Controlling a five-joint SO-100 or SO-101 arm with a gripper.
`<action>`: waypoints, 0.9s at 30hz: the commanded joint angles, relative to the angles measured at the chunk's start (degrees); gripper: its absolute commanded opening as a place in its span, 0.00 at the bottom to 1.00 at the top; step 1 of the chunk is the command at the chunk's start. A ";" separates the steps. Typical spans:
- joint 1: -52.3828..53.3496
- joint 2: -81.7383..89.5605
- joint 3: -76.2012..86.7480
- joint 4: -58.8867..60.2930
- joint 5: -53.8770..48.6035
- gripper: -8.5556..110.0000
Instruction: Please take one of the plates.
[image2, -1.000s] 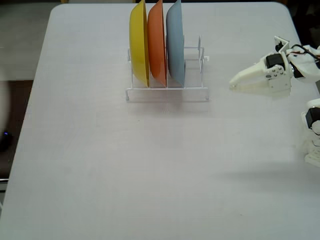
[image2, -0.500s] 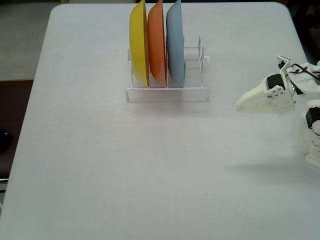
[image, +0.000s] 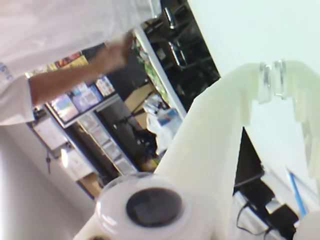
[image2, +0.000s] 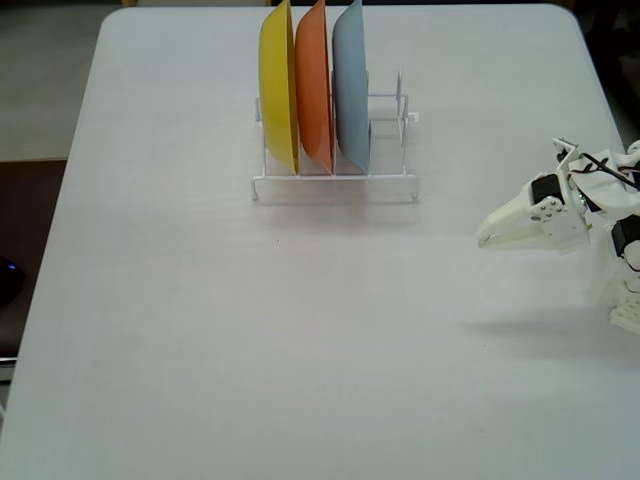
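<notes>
The plates stand in the wire rack in the fixed view and are out of view in the wrist view. My white gripper (image2: 483, 238) hovers over the table's right side in the fixed view, well to the right of and nearer than the wire rack, its tip pointing left. Its jaws look closed with nothing between them. In the wrist view the gripper (image: 272, 75) points out over the table, tilted somewhat down, its fingertips meeting at the upper right, and the white table top shows behind them, with the room beside it.
A white wire rack (image2: 335, 185) at the table's far middle holds three upright dishes: yellow (image2: 277, 85), orange (image2: 312, 85) and light blue (image2: 351, 85). Its rightmost slot is bare. A person's arm (image: 65, 77) shows in the wrist view.
My gripper has drawn back to the right and towards the near side in the fixed view, away from the rack. The rack and its dishes have not moved.
</notes>
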 joint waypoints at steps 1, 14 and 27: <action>0.18 1.14 0.09 0.44 0.00 0.07; 0.70 1.14 7.82 -0.62 -2.20 0.07; 1.93 1.14 14.77 -8.96 -4.92 0.07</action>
